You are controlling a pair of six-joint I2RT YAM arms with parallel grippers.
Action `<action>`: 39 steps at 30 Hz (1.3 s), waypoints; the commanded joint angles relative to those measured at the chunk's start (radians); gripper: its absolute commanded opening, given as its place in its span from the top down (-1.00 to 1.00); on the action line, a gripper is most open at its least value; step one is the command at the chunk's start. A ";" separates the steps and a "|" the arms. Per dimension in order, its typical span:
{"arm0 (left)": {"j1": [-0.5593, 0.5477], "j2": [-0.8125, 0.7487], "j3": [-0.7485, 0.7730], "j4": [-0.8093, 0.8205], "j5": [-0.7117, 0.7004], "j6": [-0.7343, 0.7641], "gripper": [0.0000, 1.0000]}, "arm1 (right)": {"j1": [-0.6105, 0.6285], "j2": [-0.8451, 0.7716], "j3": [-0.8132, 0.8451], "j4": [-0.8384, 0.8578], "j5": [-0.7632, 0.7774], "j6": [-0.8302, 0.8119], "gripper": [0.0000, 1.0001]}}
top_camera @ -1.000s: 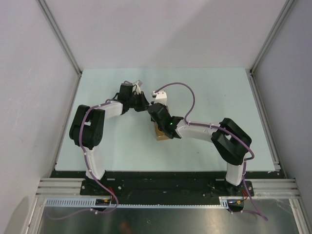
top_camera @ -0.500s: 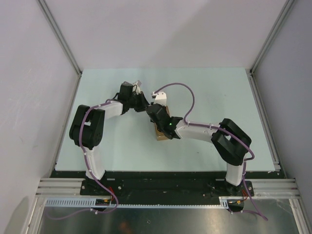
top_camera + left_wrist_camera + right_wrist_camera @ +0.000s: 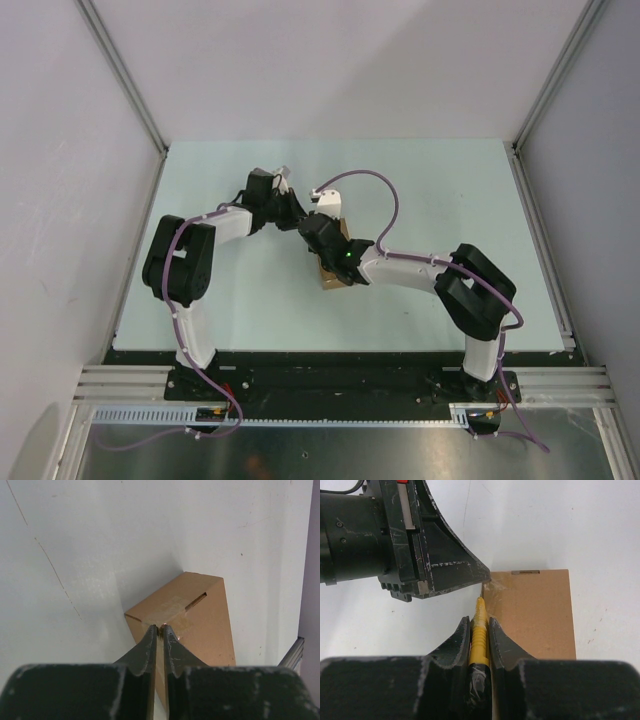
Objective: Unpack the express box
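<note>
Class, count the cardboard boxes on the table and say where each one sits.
1. The express box lies flat near the middle of the table, at the left gripper tips and beside the yellow knife held by the right gripper. More could be hidden beneath them.

Both my arms bend inward, wrists meeting near the middle of the table (image 3: 450, 200). Left gripper (image 3: 160, 628) pinched closed, fingertips nearly touching. Right gripper (image 3: 479, 624) clamped around the utility knife (image 3: 480, 611), just beside my left fingers (image 3: 455, 577).

White-and-black left arm (image 3: 180, 262) and right arm (image 3: 410, 268), each with a purple cable (image 3: 397, 205); scuffed black tapering fingers (image 3: 147, 647).
</note>
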 commanded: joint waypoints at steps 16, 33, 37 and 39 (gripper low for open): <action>-0.003 0.053 -0.003 -0.117 -0.149 -0.001 0.86 | 0.097 -0.047 -0.016 -0.302 -0.075 0.057 1.00; -0.009 0.056 0.004 -0.147 -0.175 0.014 0.89 | 0.114 -0.099 -0.038 -0.212 -0.006 -0.011 1.00; -0.016 0.054 0.004 -0.147 -0.170 0.016 0.88 | 0.086 -0.123 -0.030 -0.161 -0.009 -0.028 1.00; -0.019 0.057 0.006 -0.148 -0.169 0.017 0.88 | 0.074 -0.126 -0.024 -0.152 -0.013 -0.028 1.00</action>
